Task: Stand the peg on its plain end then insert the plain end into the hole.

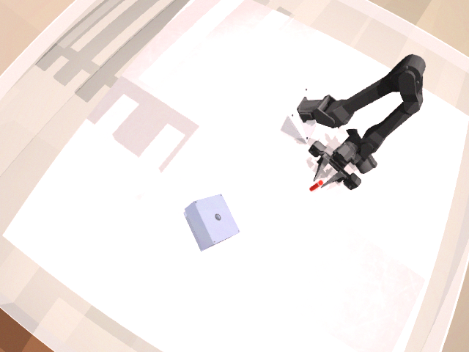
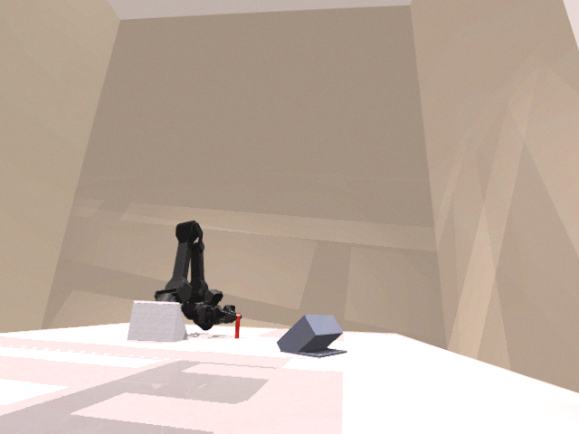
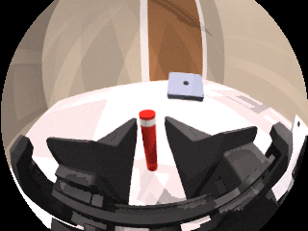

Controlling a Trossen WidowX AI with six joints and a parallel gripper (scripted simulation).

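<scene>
The red peg [image 1: 315,185] [image 2: 237,328] [image 3: 150,144] stands about upright on the table, its white-banded end up and its plain end down. My gripper [image 1: 318,183] [image 3: 150,121] is open, with one fingertip on each side of the peg near its top. The wrist view shows a gap between the peg and each finger. The blue-grey sloped panel [image 1: 226,225] [image 2: 310,334] [image 3: 193,91] stands apart from the peg, beyond it in the wrist view. Its one hole [image 1: 218,217] [image 3: 186,83] is in the tilted face and looks empty.
A pale wedge-shaped block [image 1: 292,128] [image 2: 154,321] stands near the arm's base, to one side of the gripper. Its edge also shows at the right of the wrist view. Light patches and shadows lie across the white table top [image 1: 272,265].
</scene>
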